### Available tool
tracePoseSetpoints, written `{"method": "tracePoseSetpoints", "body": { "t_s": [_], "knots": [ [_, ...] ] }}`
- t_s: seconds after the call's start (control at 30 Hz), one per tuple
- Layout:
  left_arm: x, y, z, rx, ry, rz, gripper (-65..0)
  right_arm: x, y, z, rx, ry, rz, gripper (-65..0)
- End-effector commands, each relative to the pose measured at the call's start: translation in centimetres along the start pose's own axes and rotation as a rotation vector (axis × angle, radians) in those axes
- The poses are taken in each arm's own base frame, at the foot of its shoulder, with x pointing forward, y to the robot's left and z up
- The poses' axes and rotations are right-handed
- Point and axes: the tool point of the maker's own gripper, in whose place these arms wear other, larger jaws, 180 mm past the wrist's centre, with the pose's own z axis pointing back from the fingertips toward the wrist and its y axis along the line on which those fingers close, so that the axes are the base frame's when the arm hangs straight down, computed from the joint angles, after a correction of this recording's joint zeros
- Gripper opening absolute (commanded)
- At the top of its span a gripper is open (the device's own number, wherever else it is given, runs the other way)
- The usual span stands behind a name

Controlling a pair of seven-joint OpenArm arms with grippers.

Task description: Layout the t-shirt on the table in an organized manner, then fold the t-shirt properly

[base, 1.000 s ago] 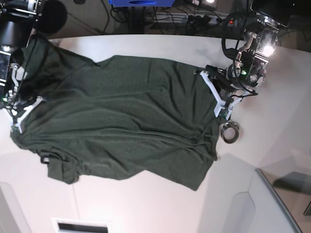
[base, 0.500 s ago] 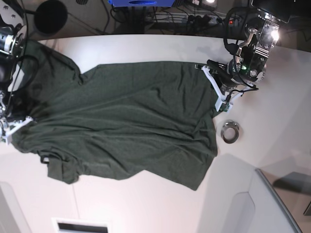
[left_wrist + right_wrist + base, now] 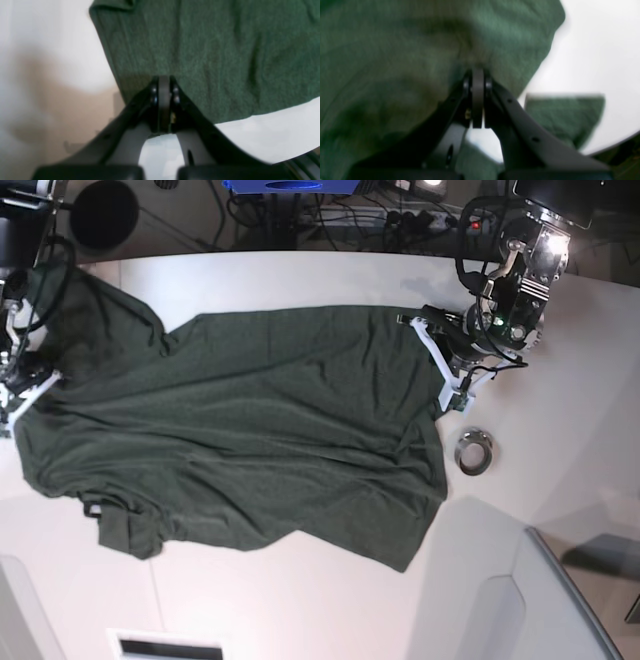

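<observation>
The dark green t-shirt [image 3: 260, 430] lies spread across the white table [image 3: 300, 600], with creases near its right edge and a bunched sleeve at the lower left. My left gripper [image 3: 440, 372] sits at the shirt's right edge, shut on the cloth; in the left wrist view the left gripper [image 3: 163, 81] pinches the t-shirt [image 3: 212, 50] close to its border. My right gripper [image 3: 22, 397] is at the shirt's left end. The right wrist view shows the right gripper [image 3: 477, 72] shut on a fold of the t-shirt [image 3: 395, 62].
A small metal ring [image 3: 474, 452] lies on the table just right of the shirt, below the left gripper. Cables and a power strip [image 3: 350, 220] run behind the table's far edge. A grey panel [image 3: 570, 600] slants across the lower right corner.
My right gripper has pulled the shirt's left end outward, stretching the cloth flatter. My left gripper has barely moved.
</observation>
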Motion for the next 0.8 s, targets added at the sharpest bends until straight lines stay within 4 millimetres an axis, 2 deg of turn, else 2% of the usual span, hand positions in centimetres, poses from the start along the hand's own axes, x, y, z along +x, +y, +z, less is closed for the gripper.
{"method": "tracePoseSetpoints", "body": {
  "t_s": [0.0,0.03,0.1,0.37,0.57,0.63,0.77],
  "knots": [
    [0.9,0.5,0.4,0.009,-0.028,-0.006,-65.0,2.8,-0.2,1.2,-0.009,-0.079,-0.002,-64.8],
    [0.9,0.4,0.3,0.008,-0.026,-0.005,-65.0,2.2,0.5,1.3,0.002,-0.067,-0.004,-64.8],
    [0.3,0.4,0.1,0.008,-0.009,-0.004,-65.0,0.8,0.8,1.2,0.008,-0.042,-0.026,-64.8],
    [-3.0,1.6,-1.0,0.038,0.081,-0.001,-65.0,-5.6,4.0,0.6,0.066,0.072,-0.041,-64.8],
    [-3.9,2.8,-0.9,0.162,0.099,-0.127,-65.0,-9.5,3.9,-0.1,0.07,0.166,-0.052,-64.8],
    [-3.9,2.9,-0.8,0.17,0.097,-0.135,-65.0,-9.5,3.6,0.1,0.063,0.156,-0.045,-64.8],
    [-3.3,2.4,-0.8,0.141,0.082,-0.105,-65.0,-5.5,3.2,1.5,0.047,0.019,-0.025,-64.8]
  ]
}}
